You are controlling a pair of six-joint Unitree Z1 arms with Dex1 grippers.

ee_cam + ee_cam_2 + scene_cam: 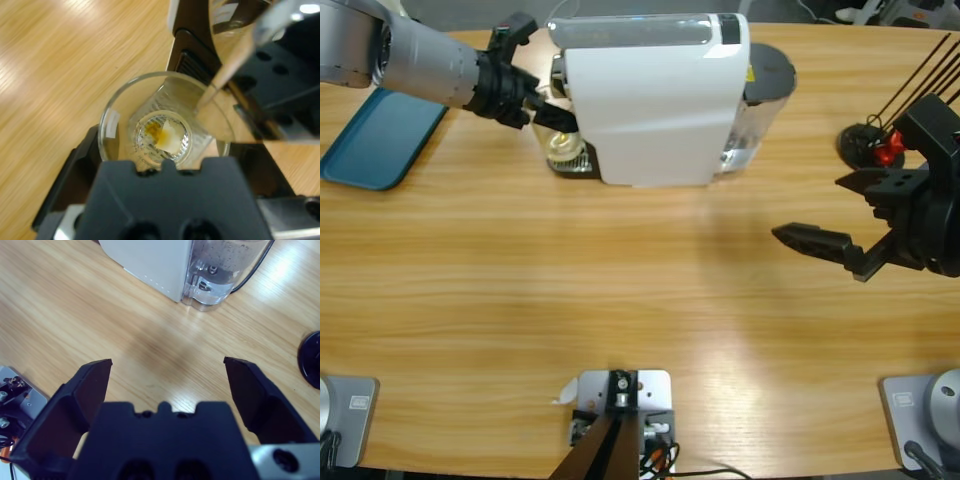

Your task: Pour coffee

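Surroundings: white coffee machine (655, 95) mid-table, teal tray (380, 135) at left.
Tumbler (165, 125): at the machine's front, between left gripper (555, 118) jaws.
Coffee (155, 132): thin amber film on its bottom.
Right gripper (167, 377): spread, holding nothing.

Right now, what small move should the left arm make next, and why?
Probably lower the glass tumbler onto the white coffee machine's drip tray: the left gripper has its jaws around it, and only a little coffee is inside.
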